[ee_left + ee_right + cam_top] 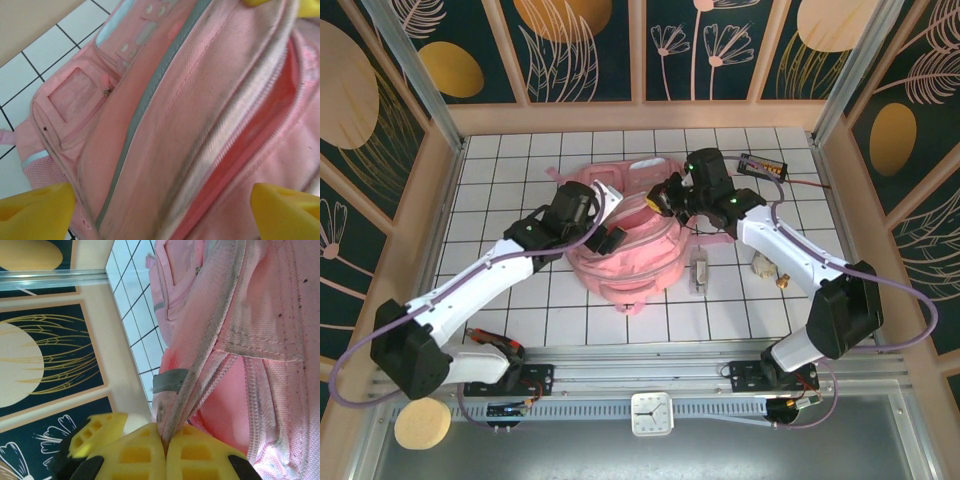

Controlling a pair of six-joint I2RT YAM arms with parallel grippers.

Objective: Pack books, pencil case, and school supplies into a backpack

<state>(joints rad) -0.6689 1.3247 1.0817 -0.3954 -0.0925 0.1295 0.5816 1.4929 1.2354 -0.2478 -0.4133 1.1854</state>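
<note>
I had the backpack (pixel 620 262) lying in the middle of the tiled table (pixel 520 160), with the main zipper mouth gaping between the two arms. My right gripper (pixel 165 440) was pinched tight on the grey-trimmed rim of that opening (pixel 200 365) and held it up. My left gripper (pixel 160 215) hung just over the front panel with its yellow fingers (pixel 37 212) spread wide and nothing between them. Down the slot I could make out pink lining (pixel 260 145), so I couldn't tell whether the books, the pencil case or the school supplies were already inside. I judged the work to be at the opening-and-holding stage or close to finishing. For room, bare tiles lay open on the left and behind the bag. The black device (pixel 761 165) and its wire sat near the right arm's wrist, and the wooden walls closed in on both sides.
</note>
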